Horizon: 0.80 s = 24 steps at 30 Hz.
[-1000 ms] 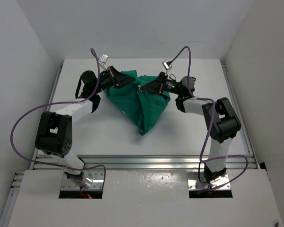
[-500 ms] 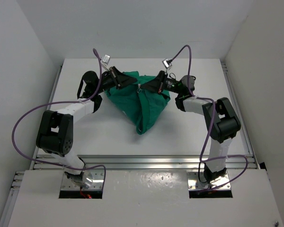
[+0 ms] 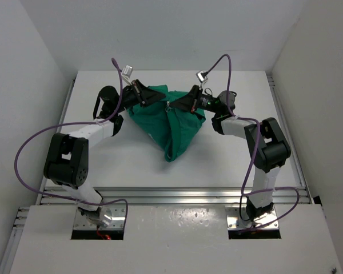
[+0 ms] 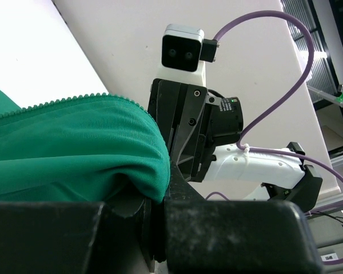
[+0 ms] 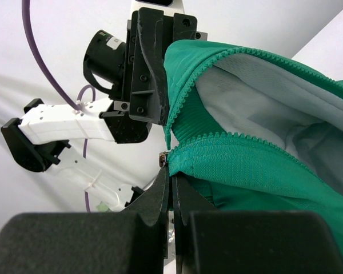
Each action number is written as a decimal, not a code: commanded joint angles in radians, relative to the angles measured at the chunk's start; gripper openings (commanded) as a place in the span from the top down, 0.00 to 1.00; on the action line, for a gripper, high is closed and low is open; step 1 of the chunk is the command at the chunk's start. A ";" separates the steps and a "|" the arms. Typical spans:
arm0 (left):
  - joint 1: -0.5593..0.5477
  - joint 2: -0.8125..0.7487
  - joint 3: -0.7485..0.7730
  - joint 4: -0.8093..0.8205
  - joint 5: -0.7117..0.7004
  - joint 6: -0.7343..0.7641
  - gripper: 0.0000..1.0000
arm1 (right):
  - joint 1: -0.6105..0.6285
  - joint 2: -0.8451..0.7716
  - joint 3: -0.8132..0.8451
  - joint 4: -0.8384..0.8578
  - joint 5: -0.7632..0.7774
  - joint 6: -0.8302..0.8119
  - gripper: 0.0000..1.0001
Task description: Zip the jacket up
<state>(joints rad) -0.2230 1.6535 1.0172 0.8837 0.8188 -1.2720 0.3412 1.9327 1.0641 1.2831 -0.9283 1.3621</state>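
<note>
At 12 o'clock on the surface [image 3: 228, 160], the jacket [image 3: 170, 128] hangs bunched between the two hands, its lower point trailing toward 6 o'clock. The left hand [image 3: 144, 98] is clenched on a green fold at the garment's 10 o'clock corner. The right hand [image 3: 182, 104], at about 1 o'clock, is pinched tight on the fabric edge where a row of zipper teeth [image 5: 234, 140] ends. A small metal piece [image 5: 164, 158] sits at its fingertips, and I cannot tell whether that is the slider.

The front gapes with the pale lining showing, so the zip is not yet joined. I judge this to be the stage of lifting and sorting out the two front edges. The next move is for the left hand to let go and quickly regrip, with the jacket still held up.

The back wall is close at 12 o'clock. Bare surface lies toward 6, 4 and 8 o'clock, which is the better room for spreading it out.
</note>
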 commanded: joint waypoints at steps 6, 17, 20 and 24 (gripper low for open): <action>-0.003 -0.023 0.014 0.083 0.011 -0.015 1.00 | -0.008 -0.003 0.027 0.153 0.003 -0.015 1.00; -0.003 -0.023 0.014 0.043 0.020 0.003 1.00 | -0.011 0.003 0.051 0.156 0.000 -0.015 1.00; -0.003 -0.023 0.014 0.034 0.029 0.013 1.00 | -0.013 0.011 0.060 0.156 0.000 -0.014 1.00; -0.012 -0.032 0.014 0.015 0.029 0.031 1.00 | -0.013 0.015 0.071 0.156 0.003 -0.014 1.00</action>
<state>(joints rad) -0.2230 1.6535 1.0172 0.8635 0.8299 -1.2648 0.3305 1.9438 1.0817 1.2827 -0.9314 1.3621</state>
